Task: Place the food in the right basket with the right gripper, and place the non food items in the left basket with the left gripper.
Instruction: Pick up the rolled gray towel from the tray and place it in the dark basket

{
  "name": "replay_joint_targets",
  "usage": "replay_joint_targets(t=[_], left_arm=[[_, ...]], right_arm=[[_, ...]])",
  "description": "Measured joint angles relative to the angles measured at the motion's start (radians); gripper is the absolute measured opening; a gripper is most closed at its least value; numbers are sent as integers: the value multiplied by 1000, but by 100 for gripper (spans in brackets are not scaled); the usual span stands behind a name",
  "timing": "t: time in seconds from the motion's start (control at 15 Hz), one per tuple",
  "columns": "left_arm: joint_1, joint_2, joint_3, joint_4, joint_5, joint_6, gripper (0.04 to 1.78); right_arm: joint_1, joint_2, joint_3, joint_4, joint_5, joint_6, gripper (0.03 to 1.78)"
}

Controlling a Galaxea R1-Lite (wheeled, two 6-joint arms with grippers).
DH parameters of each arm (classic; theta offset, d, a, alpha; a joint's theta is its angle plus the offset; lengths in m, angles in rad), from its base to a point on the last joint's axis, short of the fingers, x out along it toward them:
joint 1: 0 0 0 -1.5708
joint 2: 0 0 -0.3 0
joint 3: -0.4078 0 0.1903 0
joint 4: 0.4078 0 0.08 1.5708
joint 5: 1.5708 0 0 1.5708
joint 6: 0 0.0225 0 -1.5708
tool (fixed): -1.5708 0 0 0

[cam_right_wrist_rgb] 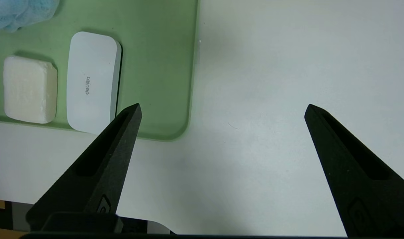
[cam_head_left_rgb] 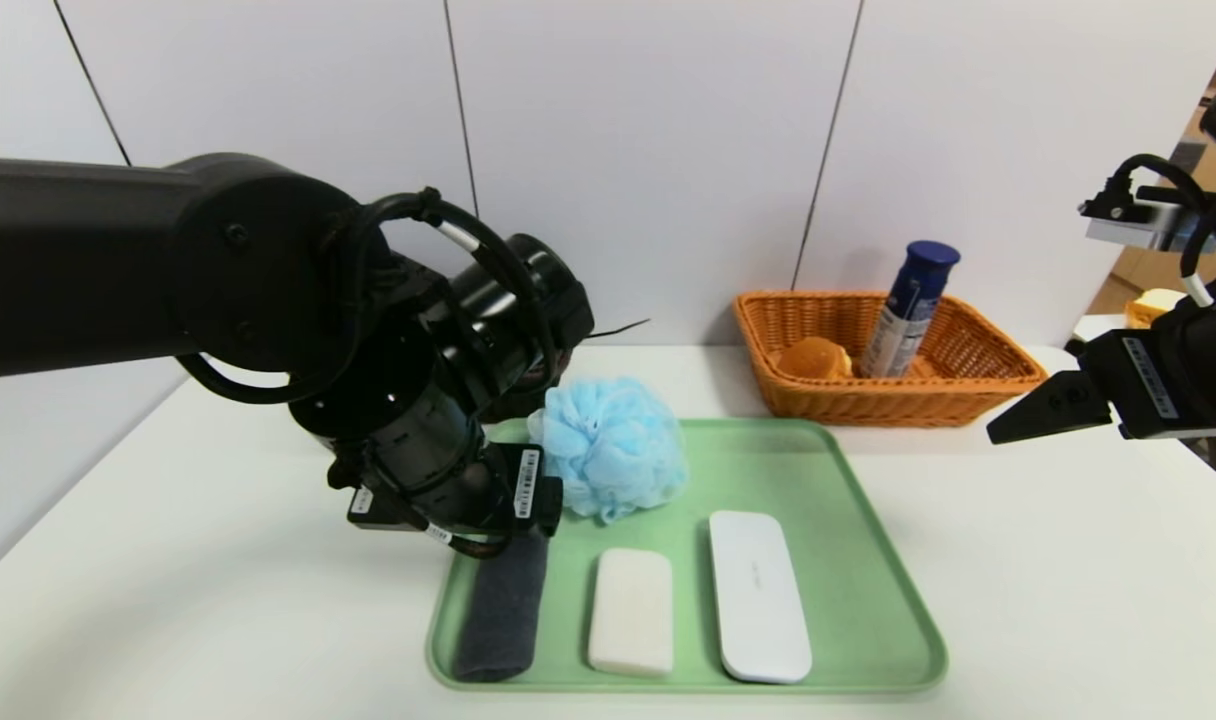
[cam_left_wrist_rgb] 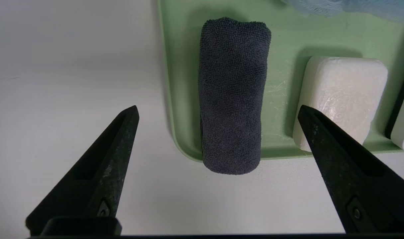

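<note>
The left tool (cam_left_wrist_rgb: 218, 114) hovers spread wide over the rolled dark towel (cam_left_wrist_rgb: 232, 96), which lies at the 9 o'clock edge of the green tray (cam_head_left_rgb: 858, 560) with one end just inside the rim. Toward 3 o'clock from the towel sit a white soap bar (cam_head_left_rgb: 631, 610), then a white case (cam_head_left_rgb: 760, 594); a blue bath pouf (cam_head_left_rgb: 611, 447) rests at 12 o'clock. The right tool (cam_right_wrist_rgb: 222, 109) is spread, empty, above bare counter at 3 o'clock of the tray. The wicker basket (cam_head_left_rgb: 968, 398) at 1 o'clock holds a bun (cam_head_left_rgb: 813, 358) and a blue-capped can (cam_head_left_rgb: 908, 308)
</note>
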State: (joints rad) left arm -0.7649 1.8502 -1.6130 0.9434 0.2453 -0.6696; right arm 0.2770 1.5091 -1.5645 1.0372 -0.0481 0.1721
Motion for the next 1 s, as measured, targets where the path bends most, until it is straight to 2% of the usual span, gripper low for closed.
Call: replay_joint_targets(t=[0.4, 1.0], left_arm=[[-18, 77, -12, -6, -80, -27, 169], [16, 158, -3, -14, -84, -20, 169]], right_arm=[[-1, -5, 4, 0, -2, 3, 169], [-1, -22, 19, 1, -3, 20, 169]])
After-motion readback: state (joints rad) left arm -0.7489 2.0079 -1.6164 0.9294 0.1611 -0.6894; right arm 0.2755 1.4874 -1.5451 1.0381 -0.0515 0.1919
